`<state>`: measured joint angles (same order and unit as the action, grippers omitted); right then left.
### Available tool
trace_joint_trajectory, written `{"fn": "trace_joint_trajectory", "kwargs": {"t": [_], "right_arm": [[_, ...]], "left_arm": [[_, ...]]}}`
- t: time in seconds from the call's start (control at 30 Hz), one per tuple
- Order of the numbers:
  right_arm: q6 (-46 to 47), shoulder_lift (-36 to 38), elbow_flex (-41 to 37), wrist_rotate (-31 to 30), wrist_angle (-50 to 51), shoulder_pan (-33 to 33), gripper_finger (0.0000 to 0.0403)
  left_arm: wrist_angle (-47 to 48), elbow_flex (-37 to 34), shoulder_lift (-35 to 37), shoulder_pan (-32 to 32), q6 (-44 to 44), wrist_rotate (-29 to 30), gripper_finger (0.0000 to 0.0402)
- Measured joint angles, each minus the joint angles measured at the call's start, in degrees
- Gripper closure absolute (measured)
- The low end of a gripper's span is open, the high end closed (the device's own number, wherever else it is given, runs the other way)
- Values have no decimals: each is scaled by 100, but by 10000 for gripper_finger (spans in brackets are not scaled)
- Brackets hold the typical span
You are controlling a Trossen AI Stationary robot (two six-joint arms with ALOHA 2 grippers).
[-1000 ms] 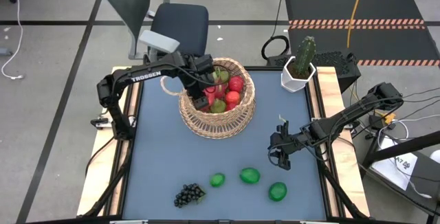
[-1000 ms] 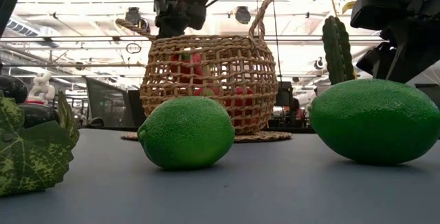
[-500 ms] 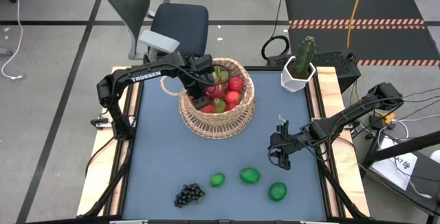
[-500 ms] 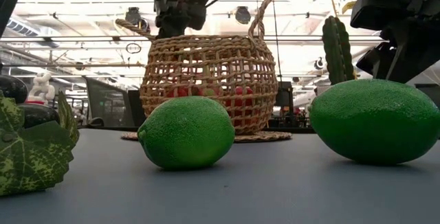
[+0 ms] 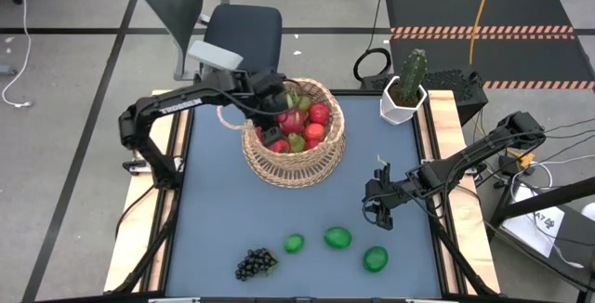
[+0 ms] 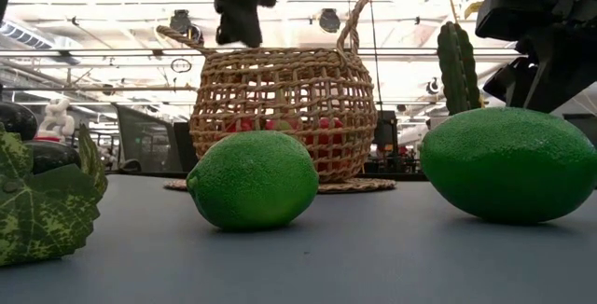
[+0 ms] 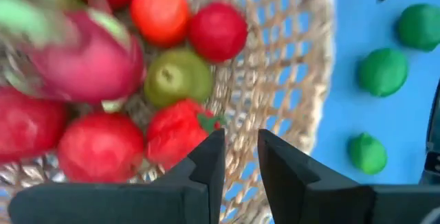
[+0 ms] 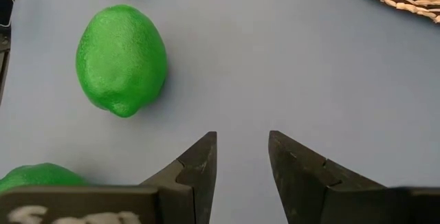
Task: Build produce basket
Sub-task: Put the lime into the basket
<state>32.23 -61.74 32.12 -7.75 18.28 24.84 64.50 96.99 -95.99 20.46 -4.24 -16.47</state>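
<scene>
The woven wicker basket (image 5: 294, 159) stands at the table's far middle; it holds red apples (image 7: 218, 31), a pink dragon fruit (image 7: 89, 62) and a green pear (image 7: 175, 80). My left gripper (image 5: 272, 117) hangs open and empty just above the basket's left rim, fingers pointing down (image 7: 240, 159). Three green limes (image 5: 337, 238) and a dark grape bunch (image 5: 256, 263) lie on the table near its front edge. My right gripper (image 5: 379, 205) is open and empty low over the table at the right, with a lime (image 8: 122, 59) ahead of it.
A white pot with a cactus (image 5: 403, 89) stands at the table's far right corner. The low view shows two limes (image 6: 254, 180) close up and the grape bunch's leaf (image 6: 42, 201) in front of the basket (image 6: 284, 108). Bare blue table lies between the basket and the limes.
My left gripper has gone up out of the basket and a little toward the far edge; its fingertips now stand above the rim. A red fruit that showed high in the basket has sunk down among the others.
</scene>
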Motion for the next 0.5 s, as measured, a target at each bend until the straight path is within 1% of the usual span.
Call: {"fn": "trace_joint_trajectory", "kwargs": {"t": [0.2, 0.4, 0.5], "right_arm": [[4, -2, 0, -11, -9, 0, 277], [46, -2, 0, -30, -50, 1, 277], [48, -2, 0, -241, -53, 2, 277]], "left_arm": [[-327, 0, 480, -299, -34, 341, 314], [-381, 2, 921, -814, -42, 1101, 314], [-428, 2, 1140, -1148, -53, 1544, 314]]}}
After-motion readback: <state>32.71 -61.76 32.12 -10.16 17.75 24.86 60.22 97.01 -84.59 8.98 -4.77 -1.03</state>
